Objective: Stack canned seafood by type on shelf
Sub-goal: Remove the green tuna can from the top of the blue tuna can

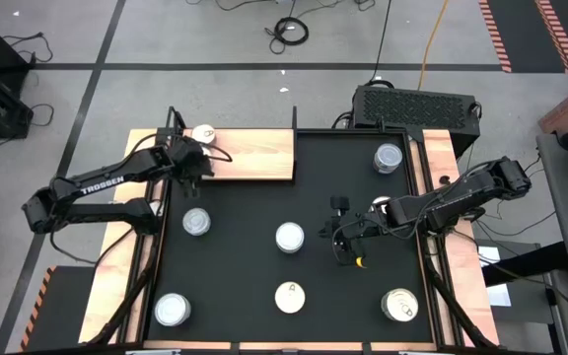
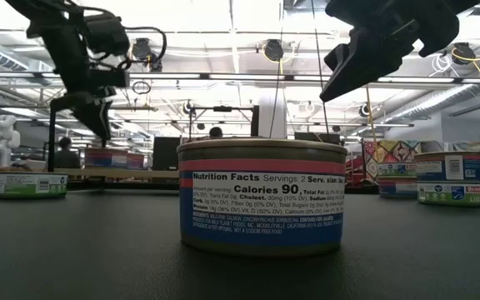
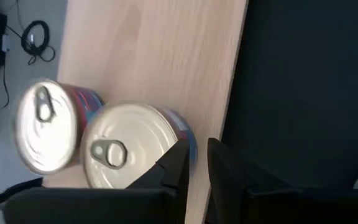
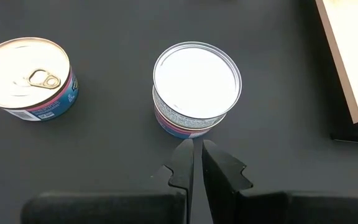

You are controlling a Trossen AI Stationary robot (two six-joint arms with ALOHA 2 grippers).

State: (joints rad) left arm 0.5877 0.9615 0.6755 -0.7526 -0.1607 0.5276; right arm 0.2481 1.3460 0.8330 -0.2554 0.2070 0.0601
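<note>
Label "Nutrition Facts, Calories 90" on tin (image 2: 261, 196) | 2 pull-tab tins (image 3: 132, 146) on shelf (image 3: 166, 50); left pincer (image 3: 194, 155) slightly parted, empty | right pincer (image 4: 196, 158) closed, empty

I get four feeds. High cam looks straight down on the whole black mat (image 1: 245, 227) and both arms. Low cam sits at mat level, nearly against one salmon can (image 2: 262, 197), facing the room. Left wrist cam is close over the wooden shelf (image 3: 166, 56), just ahead of its fingers. Right wrist cam looks down at the mat; all four share it.
</note>
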